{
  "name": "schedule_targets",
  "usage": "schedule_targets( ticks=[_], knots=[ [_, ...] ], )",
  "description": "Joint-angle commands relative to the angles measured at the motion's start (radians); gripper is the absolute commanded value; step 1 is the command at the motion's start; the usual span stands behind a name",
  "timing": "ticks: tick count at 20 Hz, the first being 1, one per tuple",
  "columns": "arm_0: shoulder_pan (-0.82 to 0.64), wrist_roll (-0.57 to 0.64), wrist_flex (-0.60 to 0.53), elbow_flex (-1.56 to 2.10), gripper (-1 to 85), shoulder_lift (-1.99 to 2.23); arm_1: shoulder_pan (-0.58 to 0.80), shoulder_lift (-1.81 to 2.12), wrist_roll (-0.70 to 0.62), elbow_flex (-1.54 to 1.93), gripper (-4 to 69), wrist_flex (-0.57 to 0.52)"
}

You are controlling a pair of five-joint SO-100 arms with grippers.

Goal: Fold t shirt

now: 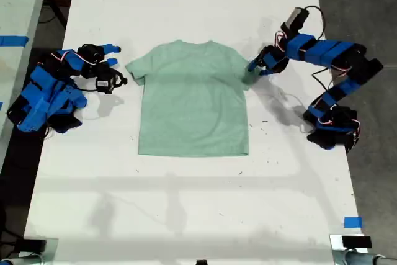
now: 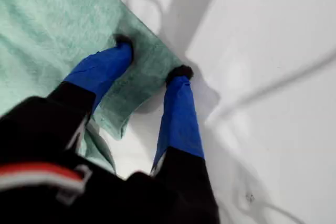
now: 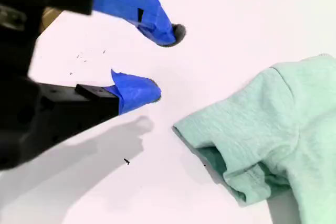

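Spread jaws on my first gripper (image 1: 253, 70) straddle the sleeve of the t shirt (image 1: 193, 100), which lies flat mid-desk toward the far edge in the exterior view; across it my second gripper (image 1: 114, 54) waits just off the other sleeve, and a blue tape mark (image 1: 352, 222) sits at the near corner on that view's right. First wrist view: one fingertip (image 2: 124, 42) rests on the sleeve, the other at its hem, so I'd close low to catch both layers. Second wrist view: those jaws gape over bare desk (image 3: 220, 3), nothing blocking them.

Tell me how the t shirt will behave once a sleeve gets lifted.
The t shirt looks like thin knit cloth lying flat, so it will probably drape limply. The sleeve already bunches at my first claw, so it likely crumples rather than slides. It seems light, and the body may drag along the table.
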Motion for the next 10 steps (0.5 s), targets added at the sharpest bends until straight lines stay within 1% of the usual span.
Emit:
schedule_targets(
  ticks=[1,4,5,6,8,10],
  knots=[
    [0.008,-0.014,-0.009,-0.009,13.7,0.006,-0.037,0.044,0.031,0.044,15.5,-0.048],
    [0.008,-0.014,-0.008,-0.009,13.7,0.006,-0.054,0.044,0.043,0.094,17.0,-0.089],
    [0.008,-0.014,-0.008,-0.009,13.7,0.006,-0.054,0.048,0.046,0.094,7.7,-0.086],
    [0.008,-0.014,-0.008,-0.009,13.7,0.006,-0.054,0.06,0.049,0.094,0.0,-0.081],
    [0.008,-0.014,-0.008,-0.009,13.7,0.006,-0.054,0.084,0.041,0.034,0.0,-0.015],
    [0.008,-0.014,-0.008,-0.009,13.7,0.006,-0.061,0.098,0.023,-0.097,0.0,0.097]
  ],
)
